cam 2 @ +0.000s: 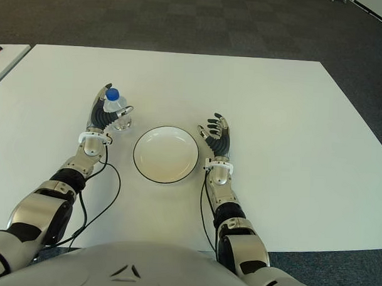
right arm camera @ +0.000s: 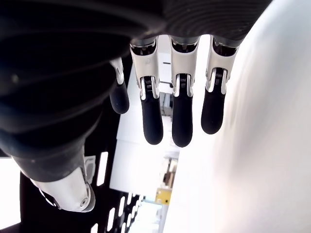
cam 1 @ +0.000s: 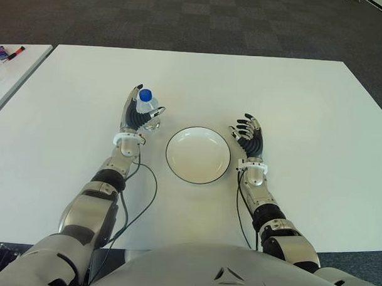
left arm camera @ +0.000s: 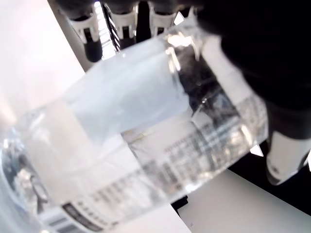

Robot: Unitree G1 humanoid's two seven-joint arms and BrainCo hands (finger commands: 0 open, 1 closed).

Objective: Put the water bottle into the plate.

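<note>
A clear water bottle [cam 1: 146,108] with a blue cap stands upright to the left of the white plate [cam 1: 198,154] on the white table [cam 1: 293,102]. My left hand [cam 1: 137,116] is open around the bottle's body, fingers not yet closed on it. In the left wrist view the bottle [left arm camera: 146,136] fills the picture, close to the palm with fingertips [left arm camera: 90,34] past it. My right hand [cam 1: 248,137] shows just right of the plate, fingers spread and holding nothing. The plate holds nothing.
A second white table [cam 1: 15,68] stands at the far left with a marker [cam 1: 16,51] and small items on it. Dark carpet lies beyond the table's far edge.
</note>
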